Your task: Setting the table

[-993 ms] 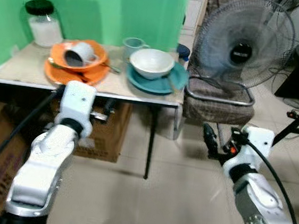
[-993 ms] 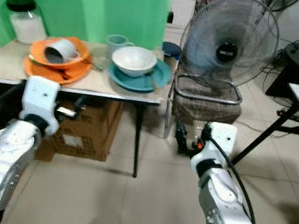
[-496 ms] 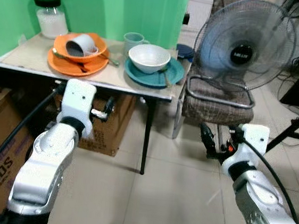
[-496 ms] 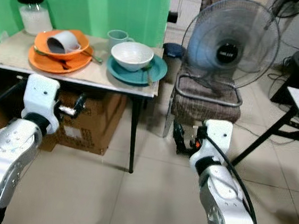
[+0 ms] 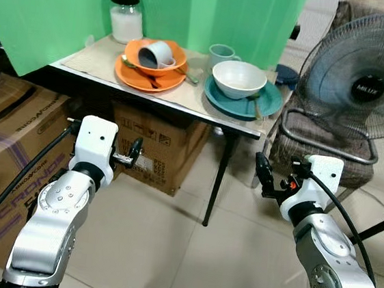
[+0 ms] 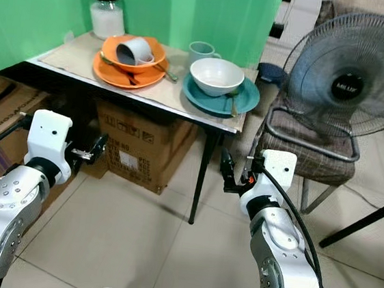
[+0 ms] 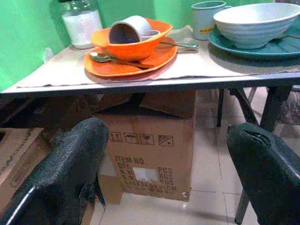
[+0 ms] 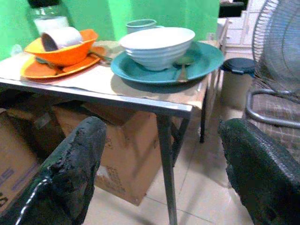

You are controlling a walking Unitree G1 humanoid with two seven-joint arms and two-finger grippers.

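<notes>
Green backdrop is framing the tabletop at upper left of the head view, and the whole picture is shifting rightward versus a second ago, so the robot is turning left, not the dishes. Left gripper and right gripper are both hanging low with fingers spread wide, carrying nothing. Up top, a white bowl is sitting on a teal plate, a tipped cup in an orange bowl. Nothing's laid out yet; it's lining up.
</notes>
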